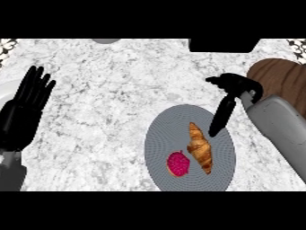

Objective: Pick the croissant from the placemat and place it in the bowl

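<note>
Reaching step: the right hand, fingers straight and empty, points at the croissant, just beyond its fingertips on the grey placemat. Next it must close round the croissant. The wooden shape beside the hand may be the bowl.

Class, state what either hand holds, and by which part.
Nothing is held. The right hand hangs near the croissant; the left hand rests open.
</note>
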